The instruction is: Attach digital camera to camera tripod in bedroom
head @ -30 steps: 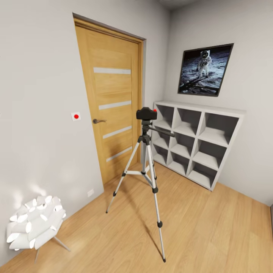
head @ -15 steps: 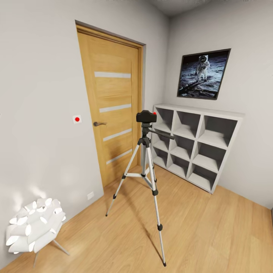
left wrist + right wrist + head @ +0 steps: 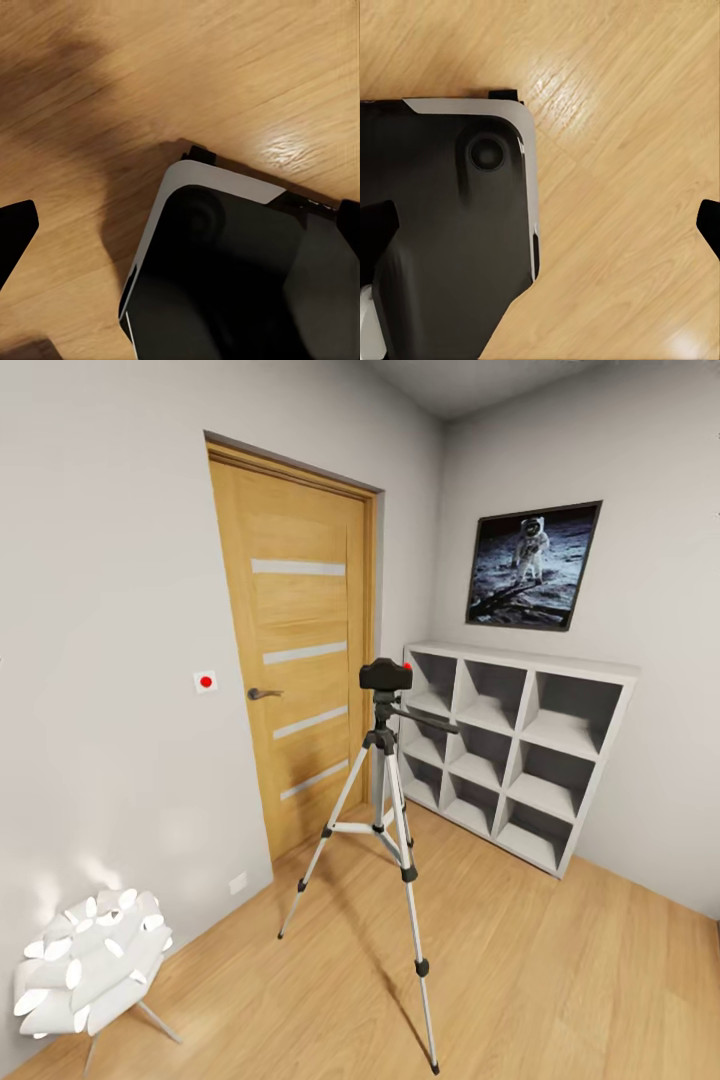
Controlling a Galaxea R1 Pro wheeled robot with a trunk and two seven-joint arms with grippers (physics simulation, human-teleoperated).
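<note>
Light wood plank floor (image 3: 560,970) across the bedroom, pale grey walls (image 3: 110,660) on two sides. In the middle of the head view: the camera tripod (image 3: 385,830), upright on three splayed silver legs with black joints and feet, pan handle sticking out toward the shelf. On its black head, touching: the digital camera (image 3: 385,674), small and black, with a red spot at its upper corner. Behind the tripod, a wooden door (image 3: 300,660) with four pale stripes and a dark lever handle. Beside the door, on the wall, a small white plate with a red dot (image 3: 205,681). Along the other wall, a white cube shelf (image 3: 515,745), and above it a framed astronaut picture (image 3: 530,565). In the near corner by the door wall, a white petal-shaped lamp (image 3: 90,965) on thin legs.

In the left wrist view, left gripper (image 3: 180,232) spread wide, one dark fingertip at each edge of the picture, gripping nothing, above the floor and the black, white-edged robot base (image 3: 232,277). In the right wrist view, right gripper (image 3: 544,225) likewise spread wide and bare-handed, fingertips far apart, over the same base (image 3: 450,225) and floor.
</note>
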